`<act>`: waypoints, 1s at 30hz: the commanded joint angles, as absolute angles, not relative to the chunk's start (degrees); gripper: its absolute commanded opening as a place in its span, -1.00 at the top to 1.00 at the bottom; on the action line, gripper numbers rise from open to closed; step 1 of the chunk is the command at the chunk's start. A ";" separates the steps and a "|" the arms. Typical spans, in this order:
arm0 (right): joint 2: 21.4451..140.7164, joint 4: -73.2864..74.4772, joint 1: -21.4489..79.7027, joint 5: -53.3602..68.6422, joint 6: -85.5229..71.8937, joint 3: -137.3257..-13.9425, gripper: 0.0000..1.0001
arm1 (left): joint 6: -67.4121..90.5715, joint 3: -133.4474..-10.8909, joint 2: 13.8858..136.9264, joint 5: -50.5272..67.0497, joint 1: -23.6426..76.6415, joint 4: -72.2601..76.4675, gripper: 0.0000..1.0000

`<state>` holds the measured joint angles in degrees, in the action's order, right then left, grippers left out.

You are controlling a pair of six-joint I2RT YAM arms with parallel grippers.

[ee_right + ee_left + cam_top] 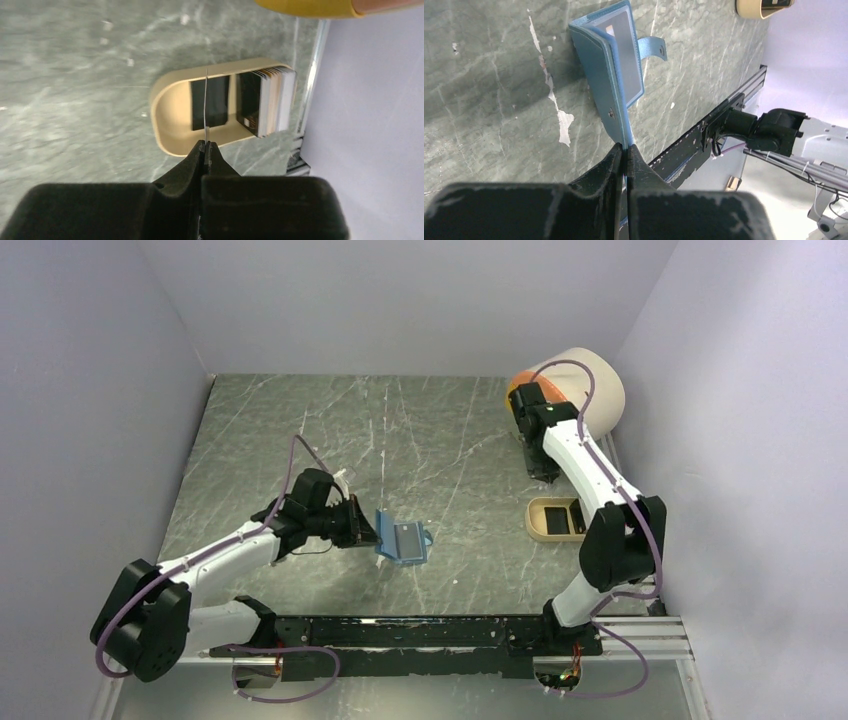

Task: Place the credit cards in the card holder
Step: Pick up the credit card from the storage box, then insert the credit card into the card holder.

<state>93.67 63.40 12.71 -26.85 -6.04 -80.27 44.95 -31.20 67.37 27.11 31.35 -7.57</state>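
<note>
We see left arm point(230, 555) stretched low from 7 o'clock, jaws pinched shut on edge of card holder point(403, 540). Holder part-open at centre of desk point(450, 430). Right arm point(585, 455) folded, wrist pointing down. Its jaws clamp one credit card point(206, 100) edge-on above tan tray point(165, 107) at 3 o'clock. More credit cards point(270, 102) stacked in tray.

Bare table point(470, 450) is left btwn card holder point(402, 542) and tan tray point(535, 521); far-R corner is blocked by cream drum point(595, 380), tray is hemmed by R wall point(760, 440).
</note>
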 commanded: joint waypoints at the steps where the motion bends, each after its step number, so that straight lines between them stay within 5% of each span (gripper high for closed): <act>1: 90.83 65.23 18.41 -24.15 -10.55 -85.17 1.00 | 48.65 -30.57 67.99 24.56 31.82 -6.30 0.82; 12: 85.38 49.03 24.16 -5.11 -17.54 -83.33 1.00 | 61.45 -26.09 68.29 25.12 31.79 3.40 0.82; 21: 77.92 24.94 25.74 21.47 -28.18 -63.67 1.00 | 57.91 -27.34 66.75 20.74 31.81 -4.71 0.50; 30: 80.51 9.59 29.12 30.41 -37.74 -50.51 1.00 | 55.89 -28.08 68.55 18.26 31.76 -6.95 0.50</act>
<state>79.18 18.39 27.57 24.99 -33.54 -51.53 57.54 -26.70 67.96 20.91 31.35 -4.40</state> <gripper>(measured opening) 0.009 0.249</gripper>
